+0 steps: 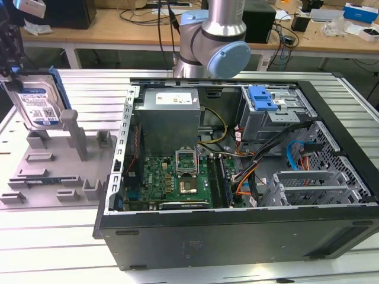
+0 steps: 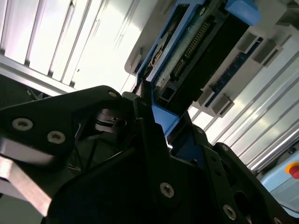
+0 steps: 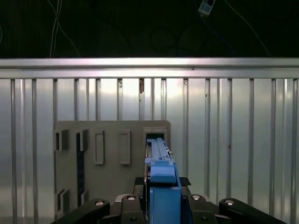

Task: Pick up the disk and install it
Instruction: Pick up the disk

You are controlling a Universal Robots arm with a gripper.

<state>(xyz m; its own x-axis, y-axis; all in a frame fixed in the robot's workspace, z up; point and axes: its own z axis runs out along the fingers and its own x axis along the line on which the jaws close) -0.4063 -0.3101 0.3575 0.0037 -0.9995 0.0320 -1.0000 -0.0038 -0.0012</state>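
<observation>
One disk (image 3: 158, 151), on edge, sits clamped by its blue frame in your gripper (image 3: 163, 210), jaws closed on it. Just past it: grey rack (image 3: 112, 140), disk end at its slot, on the slatted worktop (image 3: 233, 140). Farthest, open case (image 1: 237, 231) on the exterior view's right.

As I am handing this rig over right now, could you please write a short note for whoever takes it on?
Hand: shut on the disk, clamping its blue-framed edge.
Disk: upright over the grey holder at the exterior view's left, outside the open computer case. I cannot tell whether it is clear of the holder's slot.
Done: the disk is grasped.
Left: the disk is not yet in the case, so the install is undone.
</observation>
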